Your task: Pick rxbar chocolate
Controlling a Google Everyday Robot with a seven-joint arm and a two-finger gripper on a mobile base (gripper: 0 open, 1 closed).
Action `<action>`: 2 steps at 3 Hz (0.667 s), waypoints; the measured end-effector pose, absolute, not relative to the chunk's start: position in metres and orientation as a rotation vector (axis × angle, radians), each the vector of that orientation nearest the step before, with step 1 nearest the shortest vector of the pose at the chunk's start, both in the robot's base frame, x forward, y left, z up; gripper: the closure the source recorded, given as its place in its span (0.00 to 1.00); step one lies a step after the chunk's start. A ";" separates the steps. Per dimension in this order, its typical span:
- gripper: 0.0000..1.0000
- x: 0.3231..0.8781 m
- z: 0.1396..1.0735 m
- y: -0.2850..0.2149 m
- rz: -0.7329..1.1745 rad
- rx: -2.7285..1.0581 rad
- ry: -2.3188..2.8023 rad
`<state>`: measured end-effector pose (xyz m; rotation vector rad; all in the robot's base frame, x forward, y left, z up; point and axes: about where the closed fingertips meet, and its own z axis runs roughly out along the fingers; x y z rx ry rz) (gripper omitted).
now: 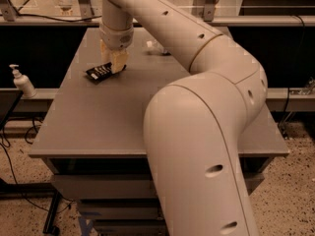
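Note:
The rxbar chocolate (100,73), a flat black bar with white lettering, lies on the grey table (98,122) at its far left part. My gripper (116,63) reaches straight down from the pale arm (197,58) and is at the bar's right end, touching or overlapping it. The bar's right tip shows just past the gripper.
A small white object (151,44) lies on the table's far side, partly behind the arm. A pump bottle (22,82) stands on a ledge off the table's left edge. A railing and dark shelf run behind the table. The arm's big elbow covers the table's right half.

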<state>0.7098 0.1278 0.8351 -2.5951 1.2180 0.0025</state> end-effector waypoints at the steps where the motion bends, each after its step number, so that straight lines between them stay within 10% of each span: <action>1: 1.00 0.708 0.850 0.115 -0.019 -2.577 1.233; 2: 1.00 0.706 0.875 0.099 -0.064 -2.554 1.246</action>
